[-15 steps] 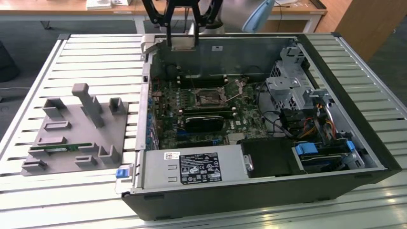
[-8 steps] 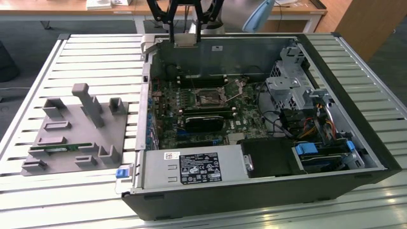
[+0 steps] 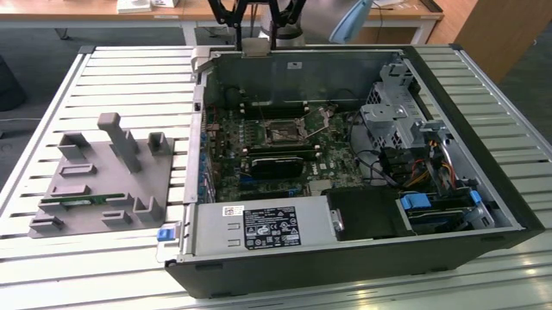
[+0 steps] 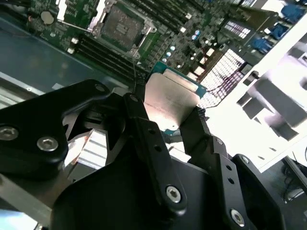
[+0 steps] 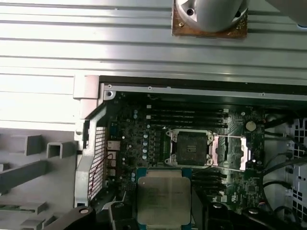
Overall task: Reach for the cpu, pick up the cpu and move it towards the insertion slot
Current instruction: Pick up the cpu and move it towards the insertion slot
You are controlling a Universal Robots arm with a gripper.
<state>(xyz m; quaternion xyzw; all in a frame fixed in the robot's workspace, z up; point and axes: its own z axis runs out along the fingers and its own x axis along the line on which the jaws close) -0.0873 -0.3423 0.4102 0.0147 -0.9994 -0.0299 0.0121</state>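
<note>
End effector (image 4: pixel 175 120) fingers clamp the cpu (image 4: pixel 170 98) above the insertion slot (image 5: pixel 188 147).

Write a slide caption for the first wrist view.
Gripper holds the cpu above the open computer case, near the empty insertion slot.

In the second wrist view the gripper (image 4: pixel 169 112) is closed on the cpu (image 4: pixel 171 98), a black finger (image 4: pixel 144 129) pressing each side of the chip's silvery top. Beyond the chip lies the green motherboard (image 4: pixel 177 43), and on it the insertion slot (image 4: pixel 119 25), its silver frame standing open, well apart from the held chip.
</note>
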